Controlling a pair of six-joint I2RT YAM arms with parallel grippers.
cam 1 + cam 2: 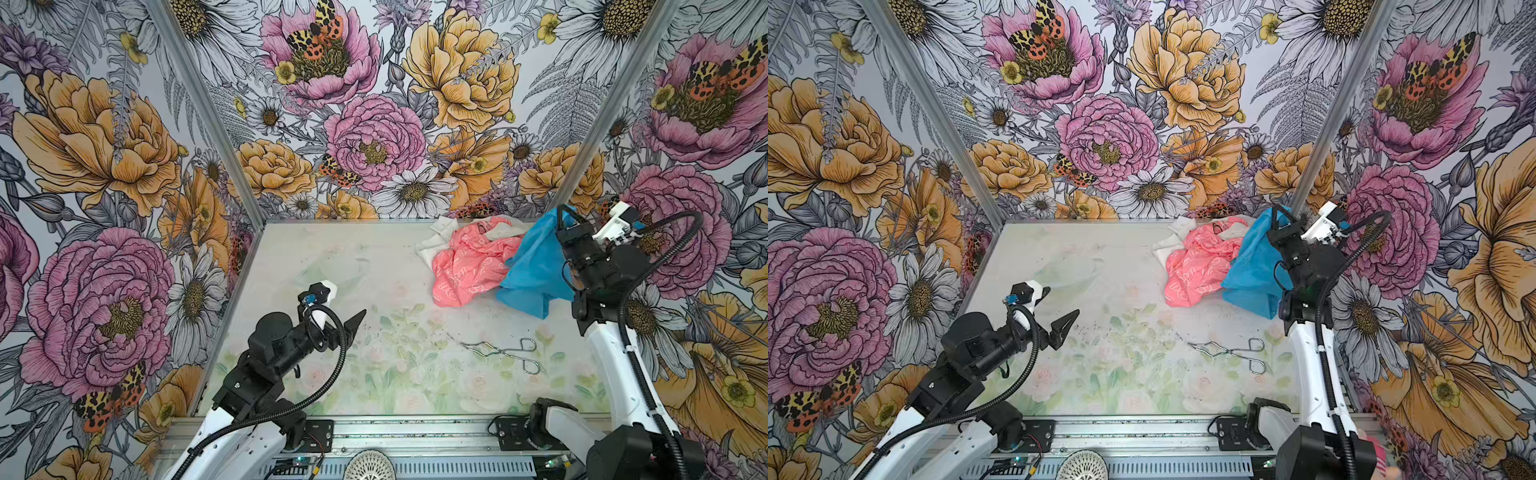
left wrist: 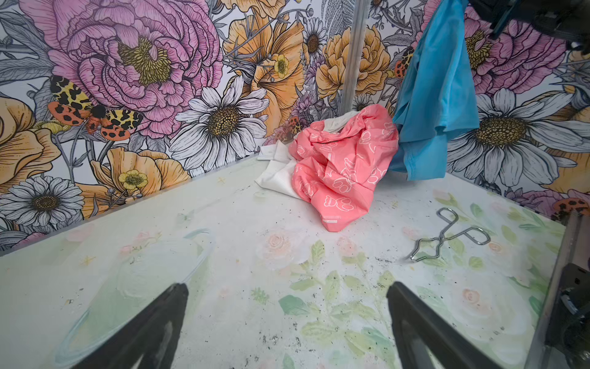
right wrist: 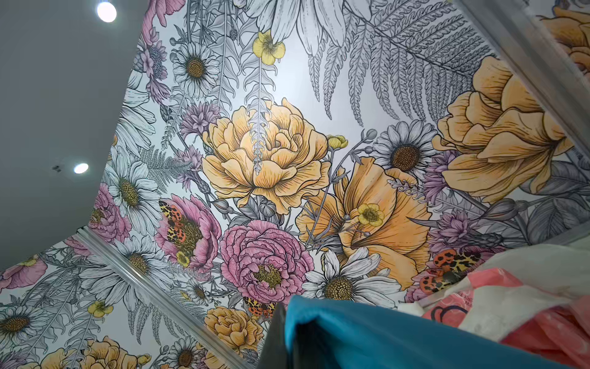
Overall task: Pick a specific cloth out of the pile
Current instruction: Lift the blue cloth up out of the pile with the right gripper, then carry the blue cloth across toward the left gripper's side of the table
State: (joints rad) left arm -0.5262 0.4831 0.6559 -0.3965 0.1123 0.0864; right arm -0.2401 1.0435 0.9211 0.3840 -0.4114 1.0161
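Observation:
The sky-blue cloth (image 1: 534, 266) (image 1: 1252, 266) hangs lifted at the back right of the table, and my right gripper (image 1: 564, 212) (image 1: 1277, 212) is shut on its top edge. In the left wrist view the cloth (image 2: 437, 96) dangles beside the pile, its hem close to the table. The right wrist view shows a cloth fold (image 3: 383, 335) pinched at my right gripper (image 3: 287, 319). The pile is a coral-pink printed cloth (image 1: 469, 266) (image 2: 341, 166) on white cloth (image 1: 432, 245) (image 2: 277, 175). My left gripper (image 1: 347, 301) (image 1: 1062, 300) (image 2: 287, 286) hovers open and empty at the left.
Metal scissor tongs (image 1: 503, 353) (image 1: 1229, 353) (image 2: 447, 236) lie on the table in front of the pile. Floral walls close in the back and both sides. A metal rail (image 1: 415, 432) with the arm bases runs along the front edge.

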